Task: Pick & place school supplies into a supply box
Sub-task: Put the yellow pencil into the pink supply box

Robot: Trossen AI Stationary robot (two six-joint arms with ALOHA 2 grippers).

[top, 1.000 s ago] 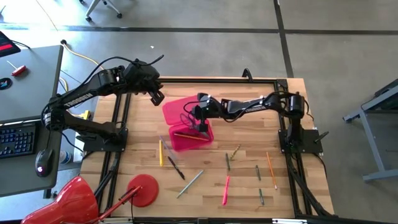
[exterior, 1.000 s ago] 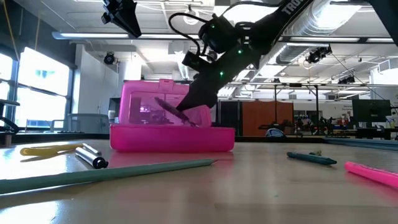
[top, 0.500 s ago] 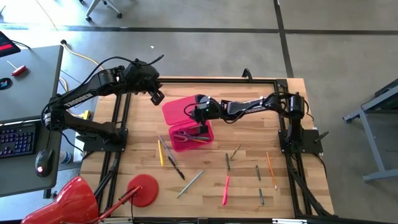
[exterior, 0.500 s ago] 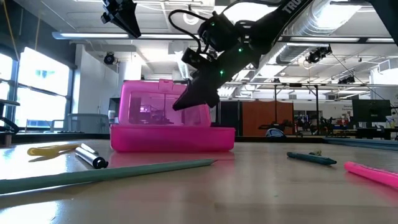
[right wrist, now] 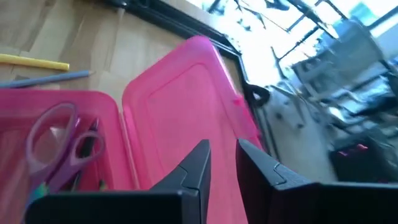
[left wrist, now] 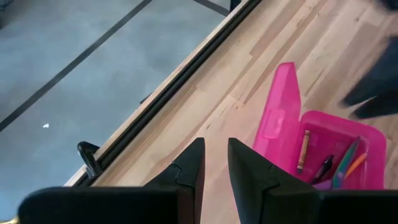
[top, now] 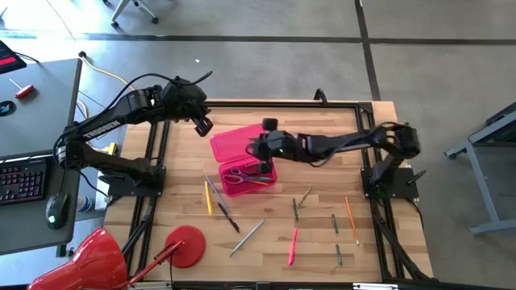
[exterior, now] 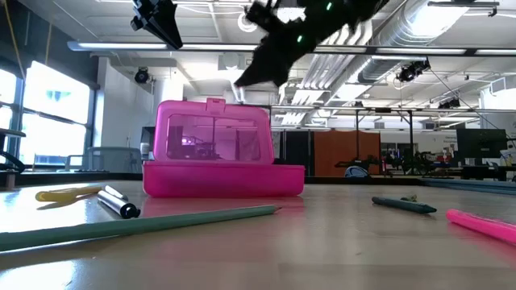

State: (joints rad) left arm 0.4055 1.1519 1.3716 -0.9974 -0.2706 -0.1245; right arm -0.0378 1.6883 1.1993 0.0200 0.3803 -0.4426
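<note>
The pink supply box [top: 242,159] stands open on the table. Its lid [right wrist: 186,93] is upright on the far side, and its tray [top: 250,179] holds purple-handled scissors [right wrist: 59,143] and a few pencils. My right gripper [top: 262,157] hovers above the box, well clear of it [exterior: 270,60], fingers a narrow gap apart [right wrist: 222,149] and empty. My left gripper [top: 203,126] waits in the air beyond the box's far left corner, fingers also slightly apart [left wrist: 216,146]. More pencils and pens lie loose on the table.
On the near half of the table lie a yellow pencil [top: 208,197], a dark pen [top: 227,216], a grey pencil [top: 247,237], a pink pen [top: 293,246], an orange pencil [top: 351,220] and several green ones [top: 334,222]. A red disc with a stick handle [top: 184,246] sits near the near-left corner.
My right gripper was low inside the box tray with the scissors at its fingertips. The scissors left its fingers and now lie flat in the tray. The gripper then rose straight up, clear of the lid. The left arm kept still.
</note>
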